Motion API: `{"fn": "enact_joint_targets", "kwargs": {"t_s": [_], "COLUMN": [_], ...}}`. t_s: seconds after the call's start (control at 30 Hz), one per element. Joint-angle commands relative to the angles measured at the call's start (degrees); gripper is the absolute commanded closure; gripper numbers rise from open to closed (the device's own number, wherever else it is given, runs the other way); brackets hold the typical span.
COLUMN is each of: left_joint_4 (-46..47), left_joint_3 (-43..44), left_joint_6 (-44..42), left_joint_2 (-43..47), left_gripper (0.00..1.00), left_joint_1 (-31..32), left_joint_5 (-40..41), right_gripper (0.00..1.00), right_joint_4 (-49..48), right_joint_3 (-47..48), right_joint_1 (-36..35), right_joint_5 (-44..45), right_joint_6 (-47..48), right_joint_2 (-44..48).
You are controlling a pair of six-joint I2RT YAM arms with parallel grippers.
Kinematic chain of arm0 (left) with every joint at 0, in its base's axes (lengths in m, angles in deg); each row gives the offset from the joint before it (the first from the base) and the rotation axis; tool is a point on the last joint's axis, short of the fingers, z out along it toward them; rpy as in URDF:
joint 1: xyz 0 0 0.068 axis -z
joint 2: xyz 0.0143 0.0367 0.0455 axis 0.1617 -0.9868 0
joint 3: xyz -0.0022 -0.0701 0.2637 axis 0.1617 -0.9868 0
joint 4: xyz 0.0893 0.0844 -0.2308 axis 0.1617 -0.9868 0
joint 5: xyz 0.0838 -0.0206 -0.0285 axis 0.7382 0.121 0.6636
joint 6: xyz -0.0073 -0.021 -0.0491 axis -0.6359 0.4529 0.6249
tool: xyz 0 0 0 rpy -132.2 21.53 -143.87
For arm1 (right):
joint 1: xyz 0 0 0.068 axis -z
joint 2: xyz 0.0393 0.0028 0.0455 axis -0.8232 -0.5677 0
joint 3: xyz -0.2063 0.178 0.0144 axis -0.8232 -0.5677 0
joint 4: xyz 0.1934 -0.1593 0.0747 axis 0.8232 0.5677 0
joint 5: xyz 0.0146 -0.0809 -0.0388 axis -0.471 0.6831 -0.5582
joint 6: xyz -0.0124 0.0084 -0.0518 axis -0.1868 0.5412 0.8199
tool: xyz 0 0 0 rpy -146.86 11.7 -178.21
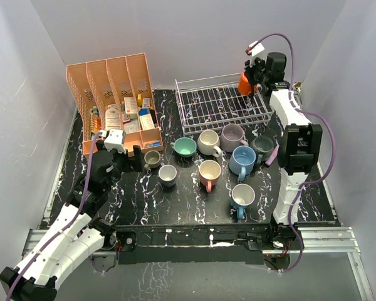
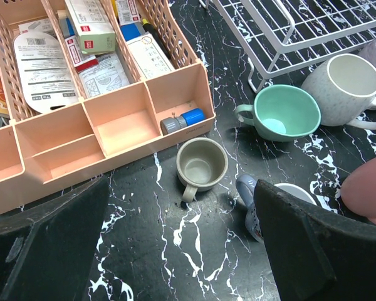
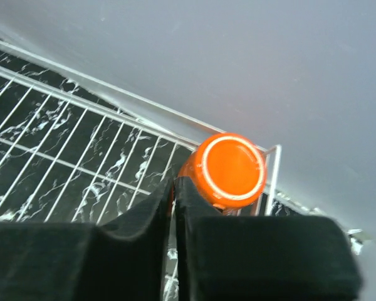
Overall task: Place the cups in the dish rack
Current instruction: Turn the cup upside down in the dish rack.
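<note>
Orange glazed ceramic sits in my right claw (image 3: 175,204): the orange mug (image 3: 232,169) is upside down, base toward the wrist camera, at the corner of the dish rack (image 1: 207,78) in the upper right of the overhead frame. The fingers are pinched nearly together on it; whether on handle or wall, I cannot tell. I judge it rigid, fairly heavy, slick, and liable to chip against wire, so it wants a gentle set-down. My left claw (image 1: 136,161) is spread wide and empty near the olive mug (image 2: 202,164). The other cups stand on the surface (image 1: 188,204); I would grip each by rim wall or handle.
</note>
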Motion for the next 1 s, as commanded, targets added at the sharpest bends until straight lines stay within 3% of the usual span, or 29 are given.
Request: {"fn": "enact_joint_targets", "kwargs": {"t_s": [0.0, 0.33, 0.67, 0.97], "left_joint_4": [-0.4, -0.4, -0.3, 0.0], "left_joint_3": [1.1, 1.1, 1.2, 1.1], "left_joint_6": [0.0, 0.1, 0.1, 0.1], "left_joint_2": [1.3, 1.4, 1.1, 1.4], "left_gripper": [0.03, 0.03, 0.03, 0.03], "left_joint_1": [-0.2, -0.2, -0.2, -0.2], "left_joint_5": [1.0, 0.7, 0.1, -0.8], "right_gripper": [0.92, 0.92, 0.92, 0.92], "right_joint_4": [5.6, 8.6, 2.8, 2.7], "right_joint_3": [1.8, 9.5, 10.3, 6.9], "right_joint_1": [0.1, 1.3, 2.9, 3.3], "right_joint_5": [-3.6, 4.6, 19.0, 15.3], "right_joint_6": [2.5, -0.1, -1.6, -1.5], "right_joint_2": [-2.2, -11.4, -14.0, -9.0]}}
